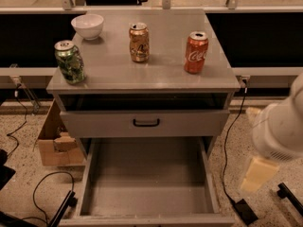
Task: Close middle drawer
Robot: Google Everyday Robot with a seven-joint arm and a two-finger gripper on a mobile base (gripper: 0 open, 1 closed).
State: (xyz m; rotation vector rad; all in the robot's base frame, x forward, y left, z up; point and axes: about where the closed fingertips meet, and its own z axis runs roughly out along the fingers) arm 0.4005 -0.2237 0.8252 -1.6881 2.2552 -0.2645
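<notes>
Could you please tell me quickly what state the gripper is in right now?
Gripper: low to the right of the pulled-out middle drawer, apart from it; fully open.
</notes>
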